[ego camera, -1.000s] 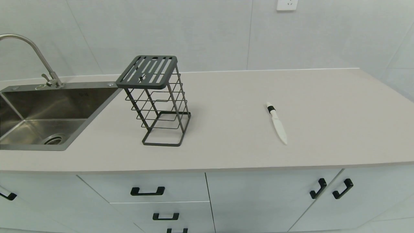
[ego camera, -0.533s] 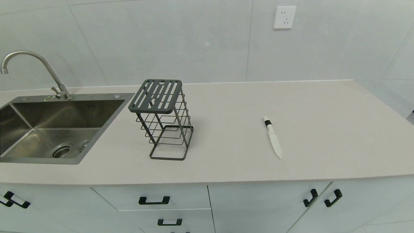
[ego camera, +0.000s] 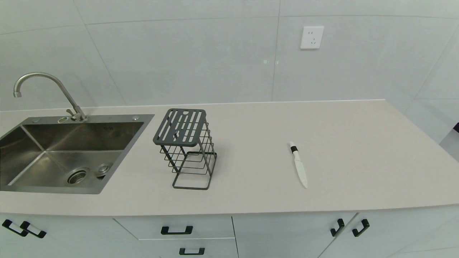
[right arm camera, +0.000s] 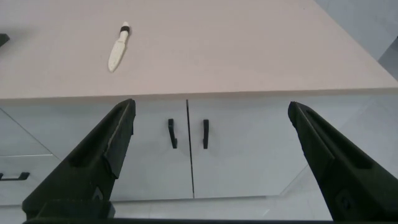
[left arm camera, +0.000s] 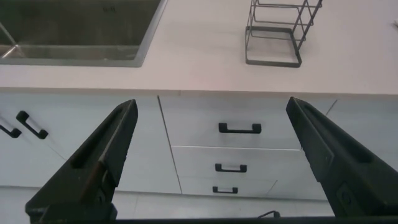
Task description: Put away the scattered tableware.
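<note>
Pale grey wall tiles rise behind a beige countertop, with a white socket set in the wall above its right half. The only writing is a small stamped mark on the back wall of the steel sink, too small to read. The sink is sunk into the countertop's left end, under a curved faucet. In its basin lie a round drain strainer and a smaller round fitting just beside it.

A dark wire rack with a slotted top plate stands upright near the sink's right rim, about midway between the back and front edges.

The white knife lies flat on the right half of the countertop, well apart from the rack and closer to the front edge. Its black-banded end points toward the back wall and its tapered tip toward the front edge.

The left gripper hangs in front of the drawers below the rack, fingers spread wide. The right gripper hangs before the cabinet doors under the knife's stretch of countertop, fingers likewise spread wide, holding nothing.
</note>
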You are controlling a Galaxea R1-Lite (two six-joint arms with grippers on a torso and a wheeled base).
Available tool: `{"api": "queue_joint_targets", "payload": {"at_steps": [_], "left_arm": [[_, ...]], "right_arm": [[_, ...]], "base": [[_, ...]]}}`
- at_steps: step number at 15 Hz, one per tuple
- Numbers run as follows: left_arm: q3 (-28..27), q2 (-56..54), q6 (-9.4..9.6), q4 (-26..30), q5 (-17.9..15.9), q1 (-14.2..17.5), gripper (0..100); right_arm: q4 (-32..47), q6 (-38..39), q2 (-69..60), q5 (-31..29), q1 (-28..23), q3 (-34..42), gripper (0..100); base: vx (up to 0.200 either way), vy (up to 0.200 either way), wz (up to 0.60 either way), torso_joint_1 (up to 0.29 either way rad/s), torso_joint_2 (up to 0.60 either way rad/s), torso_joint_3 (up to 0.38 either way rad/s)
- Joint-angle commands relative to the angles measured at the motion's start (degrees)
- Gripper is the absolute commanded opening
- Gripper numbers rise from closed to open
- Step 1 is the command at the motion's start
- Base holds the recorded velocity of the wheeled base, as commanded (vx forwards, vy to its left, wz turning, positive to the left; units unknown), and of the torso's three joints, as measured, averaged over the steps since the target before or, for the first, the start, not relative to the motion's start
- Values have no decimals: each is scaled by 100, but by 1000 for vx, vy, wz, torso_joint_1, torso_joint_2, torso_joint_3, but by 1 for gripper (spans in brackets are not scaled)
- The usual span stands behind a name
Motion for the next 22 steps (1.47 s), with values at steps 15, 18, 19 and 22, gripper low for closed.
{"api": "queue_joint_targets", "payload": {"at_steps": [15,18,19,22], "left_arm": [[0,7,-30,-8,6,7,100],[0,7,-48,-8,6,7,100],[0,7,-48,-8,6,-1,100],[0,7,-65,-8,6,7,100]], "right_arm": [[0,0,7,0,-4,0,100],[0,0,7,0,5,0,100],[0,0,7,0,5,0,100],[0,9,7,0,5,0,100]], "base": [[67,0,0,8,-15,-8],[0,0,0,70,0,85],[0,0,0,217,7,203],[0,0,0,284,-15,246]]}}
